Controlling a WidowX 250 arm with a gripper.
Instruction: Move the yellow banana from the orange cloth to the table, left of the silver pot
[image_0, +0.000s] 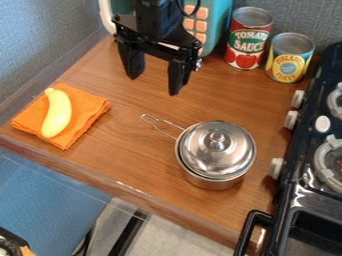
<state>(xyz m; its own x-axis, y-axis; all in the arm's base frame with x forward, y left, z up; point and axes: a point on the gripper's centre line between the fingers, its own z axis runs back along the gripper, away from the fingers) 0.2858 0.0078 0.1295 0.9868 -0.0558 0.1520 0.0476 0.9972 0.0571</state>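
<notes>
The black two-finger gripper (154, 86) hung over the wooden counter (127, 155), pointing downward; its two fingers stood spread, with a wide gap between them, and neither touched the saucepan. That steel saucepan (212, 182) was the thing nearest the fingertips, upright on the counter toward the stove side; its domed metal lid (230, 149) sat on top with a small round knob (217, 140) in the middle, and its wire handle (162, 125) stuck out toward the gripper; from where I stood, the light gleamed brightly on the metal.

Over to one side, a yellow toy banana (57, 114) lay on a folded orange cloth (85, 106); behind the gripper stood a teal toy (217, 25) with rows of pinkish square buttons (188, 23), partly hidden by the arm; next to it a red-and-green-labelled food can (248, 40) stood upright, with a shorter yellow-labelled can (290, 57) just beside it; the black stove (304, 170) ran along the counter's other side, its pale knobs (291, 119) facing the saucepan and its grey burner grates (327, 157) on top.
</notes>
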